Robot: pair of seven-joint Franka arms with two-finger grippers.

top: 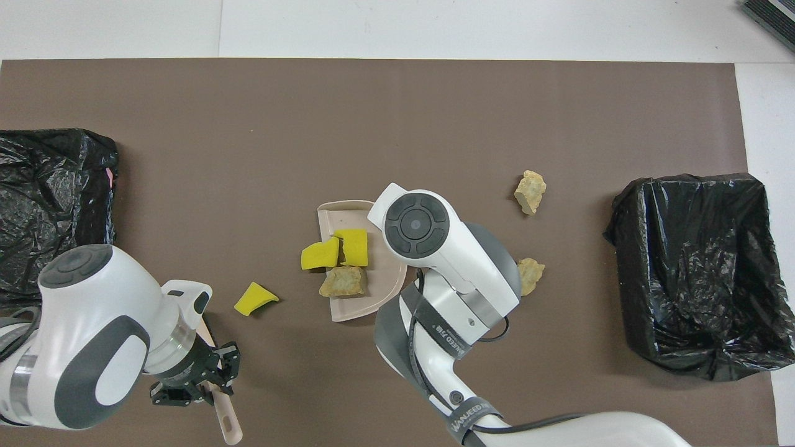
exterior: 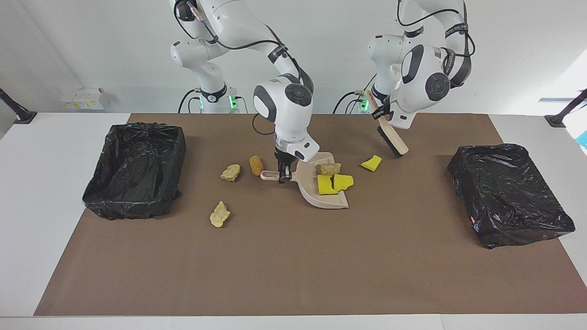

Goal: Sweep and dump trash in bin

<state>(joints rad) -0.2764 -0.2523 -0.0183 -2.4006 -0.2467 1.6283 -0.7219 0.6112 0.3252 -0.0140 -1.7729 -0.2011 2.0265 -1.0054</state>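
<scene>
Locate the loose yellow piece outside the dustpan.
The yellow piece lies on the brown mat, beside the dustpan toward the left arm's end, off to the side of the raised brush.

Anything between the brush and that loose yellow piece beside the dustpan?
Nothing visible. The brush, held by the left gripper, hangs over bare mat near the yellow piece, which lies apart from the dustpan.

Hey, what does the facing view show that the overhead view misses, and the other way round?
Only the facing view shows the orange-brown lump, which the right arm hides from above, the right gripper shut on the dustpan handle, and the brush bristles.

Only the overhead view shows the left gripper clamped around the brush handle.

Both show the dustpan holding two yellow lumps and a tan one, a yellow lump on the mat beside it, two more tan lumps, and two bag-lined bins.
</scene>
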